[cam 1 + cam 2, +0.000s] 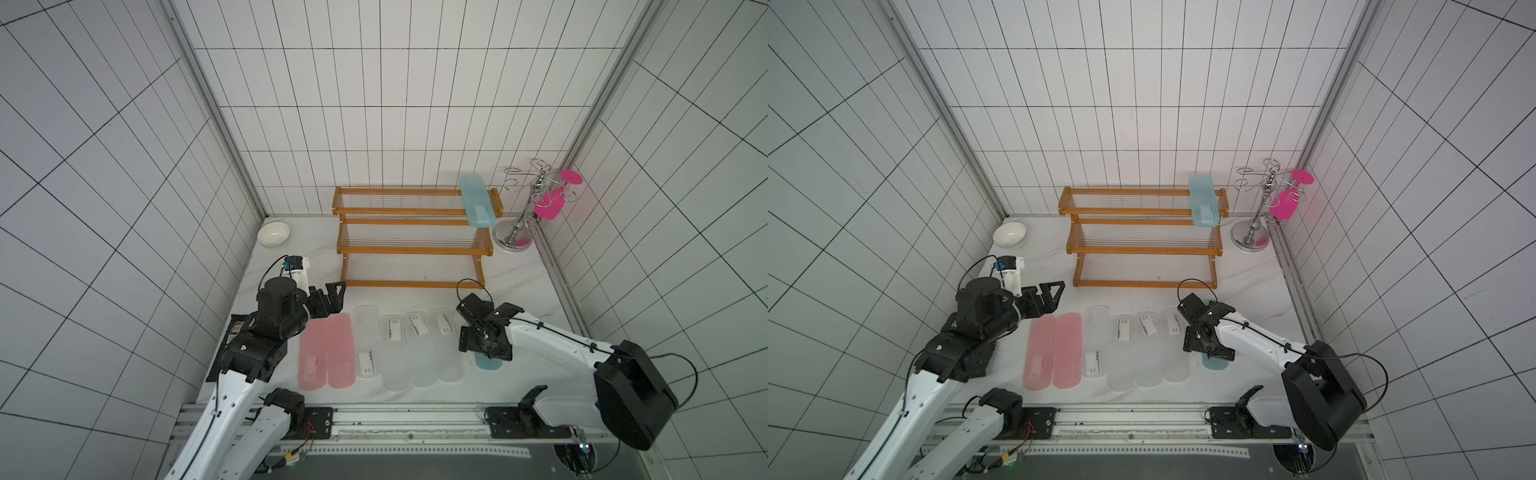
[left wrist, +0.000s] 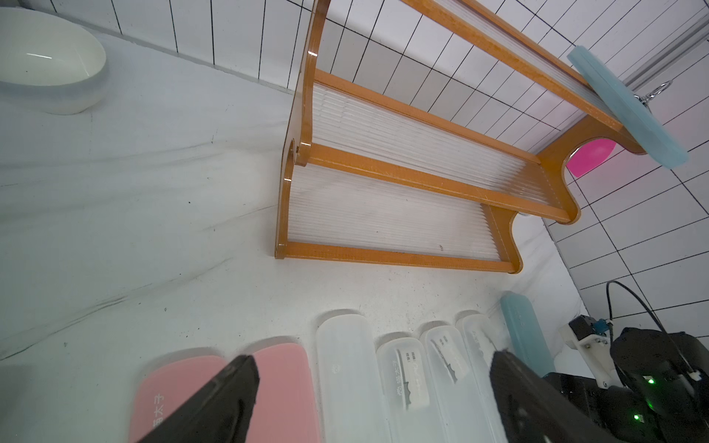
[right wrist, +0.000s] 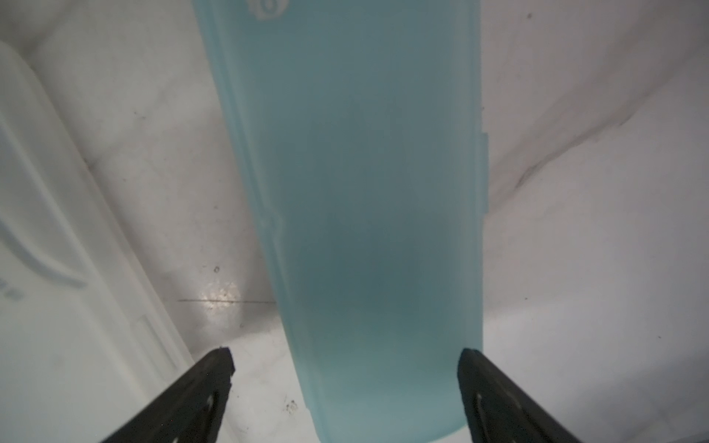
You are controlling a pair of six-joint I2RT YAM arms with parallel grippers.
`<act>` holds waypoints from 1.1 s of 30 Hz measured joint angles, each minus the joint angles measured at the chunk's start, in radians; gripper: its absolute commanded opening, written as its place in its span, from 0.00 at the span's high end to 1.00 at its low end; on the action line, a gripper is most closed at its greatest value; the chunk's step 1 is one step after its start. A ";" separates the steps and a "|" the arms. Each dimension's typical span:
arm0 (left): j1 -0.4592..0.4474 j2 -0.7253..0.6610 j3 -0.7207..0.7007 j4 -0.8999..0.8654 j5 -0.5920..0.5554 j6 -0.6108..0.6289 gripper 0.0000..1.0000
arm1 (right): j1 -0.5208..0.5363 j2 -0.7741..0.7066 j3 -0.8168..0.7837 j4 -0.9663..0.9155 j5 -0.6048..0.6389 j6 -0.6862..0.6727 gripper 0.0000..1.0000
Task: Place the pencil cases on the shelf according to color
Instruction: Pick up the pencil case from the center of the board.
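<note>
- Right gripper (image 3: 345,356) jaws spread, straddling teal-blue translucent plastic pencil case (image 3: 345,191) on white table (image 3: 594,268); unclamped.
- In both top views gripper hides all but its near end.
- Left gripper (image 2: 372,358) jaws apart, empty.

The left gripper (image 2: 372,358) hovers over a row of pencil cases on the table (image 2: 153,230), its 2 black fingers (image 2: 230,391) spread wide with nothing between them. The row holds 2 pink cases (image 2: 284,387), 4 clear cases (image 2: 345,368) and 1 teal case (image 2: 525,333) (side by side, ends toward the shelf). On the shelf (image 2: 422,183), another teal case (image 2: 629,111) overhangs the top tier's end. A white bowl (image 2: 50,57) sits well apart.
</note>
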 measured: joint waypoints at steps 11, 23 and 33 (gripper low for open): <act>0.023 0.000 -0.005 0.000 0.025 -0.009 0.01 | 0.038 -0.072 -0.006 -0.032 0.029 0.071 0.05; 0.031 0.002 -0.006 0.000 0.049 -0.011 0.02 | -0.151 -0.154 0.011 -0.148 0.086 -0.024 0.02; 0.038 0.002 -0.011 0.002 0.061 -0.014 0.01 | -0.174 -0.111 -0.016 -0.045 -0.032 -0.071 0.03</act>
